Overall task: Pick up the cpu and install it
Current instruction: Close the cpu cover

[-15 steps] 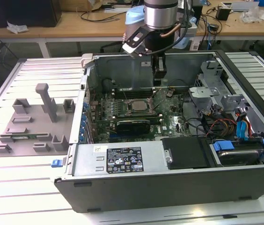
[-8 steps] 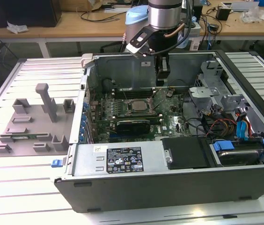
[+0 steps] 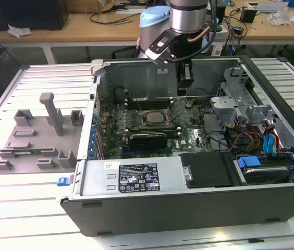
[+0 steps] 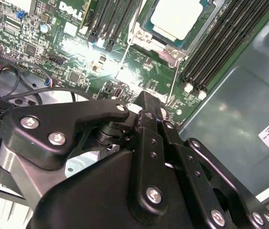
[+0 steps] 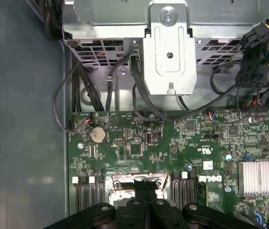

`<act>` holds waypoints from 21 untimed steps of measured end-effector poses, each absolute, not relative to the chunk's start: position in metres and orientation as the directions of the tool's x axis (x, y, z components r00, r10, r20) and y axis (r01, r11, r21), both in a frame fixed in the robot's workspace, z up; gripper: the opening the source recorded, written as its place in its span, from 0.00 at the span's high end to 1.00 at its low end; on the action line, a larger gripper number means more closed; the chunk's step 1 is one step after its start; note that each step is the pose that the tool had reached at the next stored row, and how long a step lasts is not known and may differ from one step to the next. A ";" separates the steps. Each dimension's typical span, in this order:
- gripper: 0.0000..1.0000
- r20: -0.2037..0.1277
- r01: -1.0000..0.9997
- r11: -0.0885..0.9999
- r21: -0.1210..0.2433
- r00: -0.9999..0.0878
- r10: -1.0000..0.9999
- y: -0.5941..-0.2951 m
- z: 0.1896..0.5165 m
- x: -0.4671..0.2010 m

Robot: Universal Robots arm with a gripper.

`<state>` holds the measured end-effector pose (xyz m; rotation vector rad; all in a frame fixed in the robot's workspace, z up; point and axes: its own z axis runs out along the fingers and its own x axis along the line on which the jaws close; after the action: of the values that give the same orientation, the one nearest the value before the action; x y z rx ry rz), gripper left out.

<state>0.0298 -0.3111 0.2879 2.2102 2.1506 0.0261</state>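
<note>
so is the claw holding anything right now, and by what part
nothing that shows: the claw is shut with nothing between its tips, and the cpu lies in its socket on the motherboard, apart from the claw

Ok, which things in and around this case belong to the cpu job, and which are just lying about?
Job:
cpu, seated in the socket on the motherboard
gripper, shut, hanging over the motherboard near that socket

Lying about:
grey fixture blocks, outside the computer case
long black card
power supply
drive cage
</note>
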 end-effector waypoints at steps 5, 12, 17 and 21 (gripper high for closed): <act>0.89 -0.028 0.998 -0.027 0.053 0.028 0.999 -0.311 0.287 0.036; 0.89 -0.029 0.998 -0.027 0.051 0.028 0.999 -0.311 0.277 0.047; 0.89 -0.029 0.999 -0.026 0.047 0.028 0.999 -0.311 0.263 0.059; 0.89 -0.030 0.999 -0.027 0.040 0.028 0.999 -0.311 0.255 0.060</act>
<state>0.0599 -0.3111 0.2547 2.2161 2.1564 0.0107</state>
